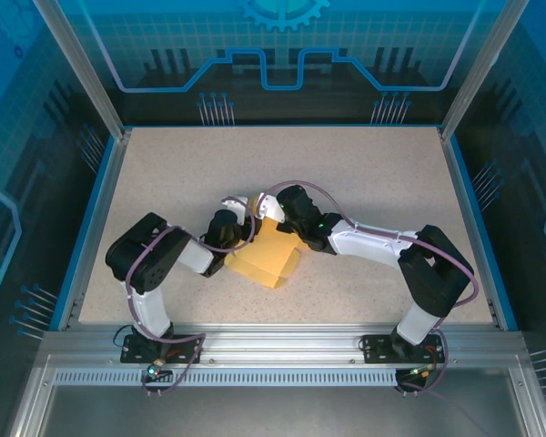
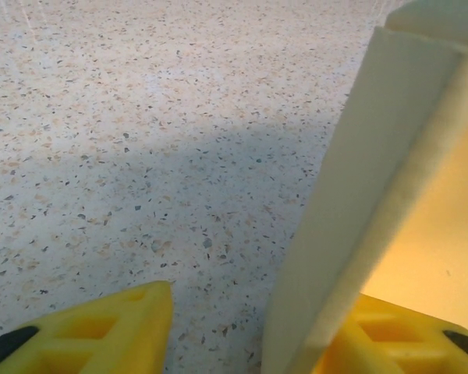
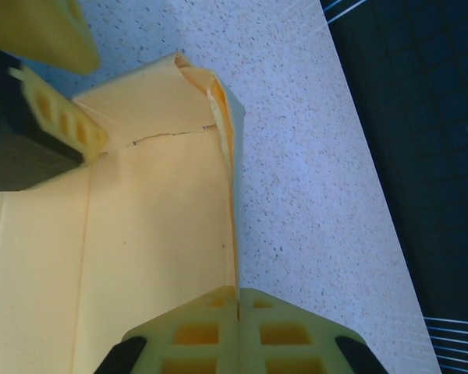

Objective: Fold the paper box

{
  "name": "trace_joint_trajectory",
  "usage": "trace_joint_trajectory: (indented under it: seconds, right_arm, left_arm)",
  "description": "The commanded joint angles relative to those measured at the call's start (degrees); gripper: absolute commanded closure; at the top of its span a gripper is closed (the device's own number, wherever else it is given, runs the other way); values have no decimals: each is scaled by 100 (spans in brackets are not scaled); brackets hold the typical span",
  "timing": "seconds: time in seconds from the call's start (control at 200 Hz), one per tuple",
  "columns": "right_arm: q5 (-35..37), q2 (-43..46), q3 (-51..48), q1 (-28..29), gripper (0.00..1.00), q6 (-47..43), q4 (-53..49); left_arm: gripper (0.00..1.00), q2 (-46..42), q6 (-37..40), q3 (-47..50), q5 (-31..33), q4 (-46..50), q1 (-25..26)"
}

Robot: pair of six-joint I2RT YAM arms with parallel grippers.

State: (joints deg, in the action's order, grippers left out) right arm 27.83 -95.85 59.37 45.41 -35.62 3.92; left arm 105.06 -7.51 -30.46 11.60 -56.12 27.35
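My right gripper (image 3: 238,294) was pressed together on an upright side wall of the paper box (image 3: 156,234), the thin card edge running straight into the seam between its fingers. My left gripper (image 2: 253,308) stood spread. A pale flap (image 2: 366,179) of the box rose between its fingers, close against the right-hand one, while the other finger sat apart over the speckled table (image 2: 140,156). The box lay partly folded near the middle of the table, between my two wrists.
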Motion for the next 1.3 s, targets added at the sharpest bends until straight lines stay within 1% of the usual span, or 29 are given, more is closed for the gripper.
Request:
trace_joint_trajectory:
  seconds: [0.0,0.145,0.26,0.47,0.49,0.625,0.715,0.85,0.981,1.201,1.296]
  right_arm:
    - [449,-107,48,21,100,-117,137]
    - [720,-244,-26,117,100,-395,437]
    - [842,-300,-128,168,100,-576,695]
    - [926,-368,-362,250,100,-928,1124]
    - [918,-375,-385,258,100,-956,1289]
    - [851,-442,-515,267,100,-1170,1494]
    - [821,-451,-575,288,100,-1269,1591]
    - [795,-409,-612,292,100,-1277,1629]
    - [767,-408,-603,306,100,-1264,1620]
    - [803,-442,-602,331,100,-1307,1644]
    - [810,-447,-594,337,100,-1312,1656]
  left_arm:
    - [46,-337,-43,204,-255,-374,-68]
    - [38,-702,-100,402,-415,-275,-89]
    - [36,-1071,-294,503,-610,-8,-253]
    - [35,-1625,-1121,380,-1677,667,-998]
    - [35,-1659,-1185,346,-1748,731,-1051]
    - [33,-1825,-1385,-106,-2112,1481,-1171]
    - [32,-1827,-1469,-495,-2371,2110,-1171]
    - [30,-1810,-1610,-802,-2529,2374,-1171]
    - [28,-1605,-1644,-1292,-2745,2922,-1162]
    - [28,-1081,-1709,-1808,-3095,3281,-1162]
    - [30,-873,-1717,-1983,-3236,3450,-1162]
